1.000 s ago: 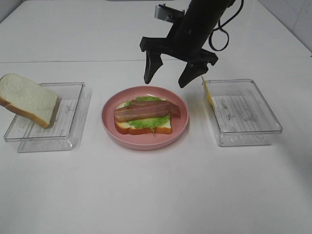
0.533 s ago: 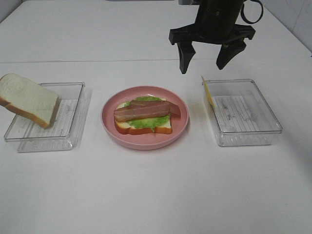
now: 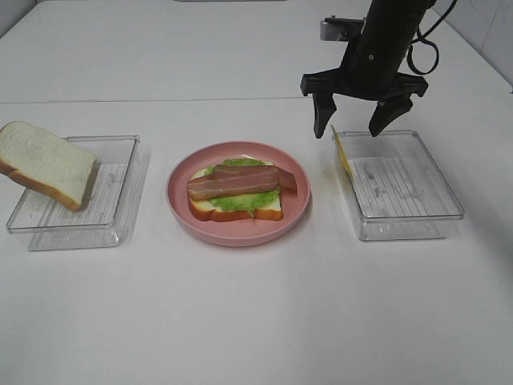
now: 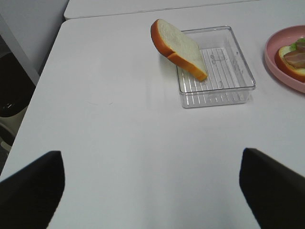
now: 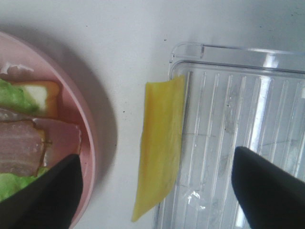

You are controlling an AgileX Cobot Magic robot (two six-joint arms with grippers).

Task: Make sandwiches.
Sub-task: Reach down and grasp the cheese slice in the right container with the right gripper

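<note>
While cheese [image 5: 159,143] leans against the tray [image 3: 405,227], right hand [image 3: 348,133] hovers open above.

Clear ribbed plastic tray [image 3: 401,189], glossy pink plate [image 3: 240,238], matt table [image 3: 256,321]

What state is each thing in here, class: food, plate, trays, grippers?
Unfinished sandwich: white bread slice, green lettuce, reddish-brown bacon strips; no top.
Pink round plate: carrying it.
Second white bread slice: tilted, propped on the left clear plastic tray's rim.
Yellow cheese square: on edge against the right clear plastic tray's wall.
Left gripper: open, empty.
Right gripper: open, empty, above the cheese.
</note>
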